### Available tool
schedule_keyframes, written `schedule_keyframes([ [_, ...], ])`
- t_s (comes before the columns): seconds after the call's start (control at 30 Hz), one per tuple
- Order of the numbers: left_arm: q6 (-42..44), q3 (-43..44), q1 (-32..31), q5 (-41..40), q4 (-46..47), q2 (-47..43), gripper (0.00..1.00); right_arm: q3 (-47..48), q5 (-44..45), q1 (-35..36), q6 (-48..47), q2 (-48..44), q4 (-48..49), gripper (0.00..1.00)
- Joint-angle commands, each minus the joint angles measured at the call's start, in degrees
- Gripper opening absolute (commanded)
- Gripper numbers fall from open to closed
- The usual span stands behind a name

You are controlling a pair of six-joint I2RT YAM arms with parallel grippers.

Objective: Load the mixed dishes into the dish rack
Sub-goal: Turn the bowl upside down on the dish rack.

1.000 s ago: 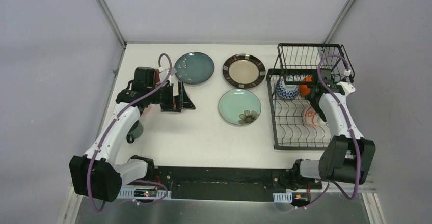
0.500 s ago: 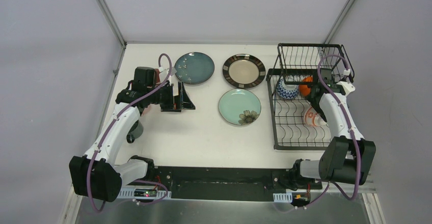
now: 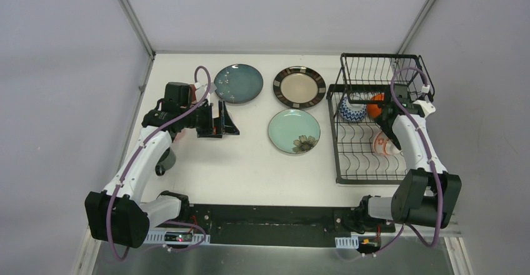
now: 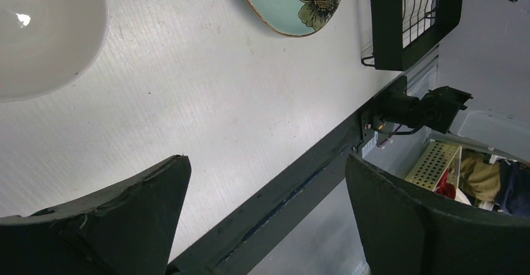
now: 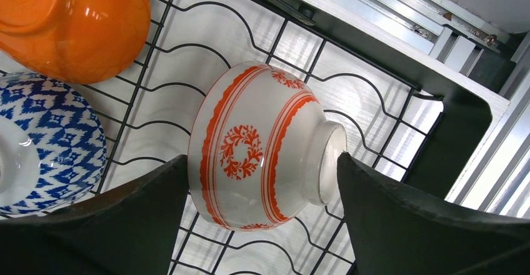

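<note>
Right pincer (image 5: 261, 159) perhaps withdrawn, glossy bowl (image 5: 250, 119) sideways

**Red bowl (image 5: 250, 144) on its side in the rack (image 5: 459, 122)**

The red bowl lies tipped over on the rack wires with its foot pointing right. It sits between the spread fingers (image 5: 112, 225) of the gripper (image 5: 262, 157). An orange bowl (image 5: 69, 19) sits just beyond it, and a blue bowl (image 5: 56, 137) is to its left.

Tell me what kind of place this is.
Likely a robot lab test cell, not a kitchen: left arm and right arm mounted on a white table, bare grey walls, and plates laid out beside a rack.
</note>
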Motion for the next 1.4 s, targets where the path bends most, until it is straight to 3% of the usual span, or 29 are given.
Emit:
schedule_keyframes([
  [0.0,1.7,2.0,0.4,-0.8,0.2,-1.8,0.99,3.9,2.1,-0.2,1.7,-5.0,6.5,0.88],
  [0.27,1.6,2.1,0.4,-0.3,0.2,-1.4,0.99,6.7,1.2,-0.2,1.1,-7.5,3.6,0.90],
  [0.53,1.6,1.9,0.4,0.2,0.3,-2.5,0.99,1.0,-5.1,-0.2,-1.5,-16.7,8.7,0.80],
  [0.83,1.0,1.8,0.4,1.7,0.8,-2.2,0.99,-1.7,-5.6,-0.2,-0.7,-21.3,5.6,0.80],
  [0.97,1.0,1.6,0.4,1.7,0.8,-2.5,0.99,-8.1,-15.2,-0.2,-6.7,-24.5,14.5,0.82],
  [1.1,1.1,1.4,0.4,1.1,0.8,-2.8,0.99,-13.2,-19.5,-0.2,-5.2,-27.3,21.1,0.87],
  [1.2,1.1,1.4,0.4,1.1,0.8,-2.6,0.99,-13.5,-19.6,-0.2,-4.9,-27.6,21.1,0.97],
  [1.37,1.1,1.7,0.4,1.1,0.8,-2.0,0.99,-13.4,-18.3,-0.2,-5.4,-28.0,19.4,1.00],
])
